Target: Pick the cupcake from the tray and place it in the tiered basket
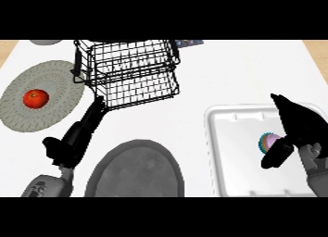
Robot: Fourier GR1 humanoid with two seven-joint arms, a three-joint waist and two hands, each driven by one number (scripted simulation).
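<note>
A small cupcake (267,141) with a pink top and teal wrapper sits on the white tray (235,152) at the right. My right hand (303,127) is over the tray, its thumb below the cupcake and its fingers above it, curling round it and hiding its right side. The black wire tiered basket (129,71) stands at the upper middle of the counter. My left hand (78,134) rests at the lower left, its straight fingers pointing up toward the basket's lower corner.
A grey patterned plate (57,83) at the left holds a red tomato (35,98). A dark grey oval platter (134,171) lies at the lower middle, between the two arms. A grey object (45,41) peeks in at the top left.
</note>
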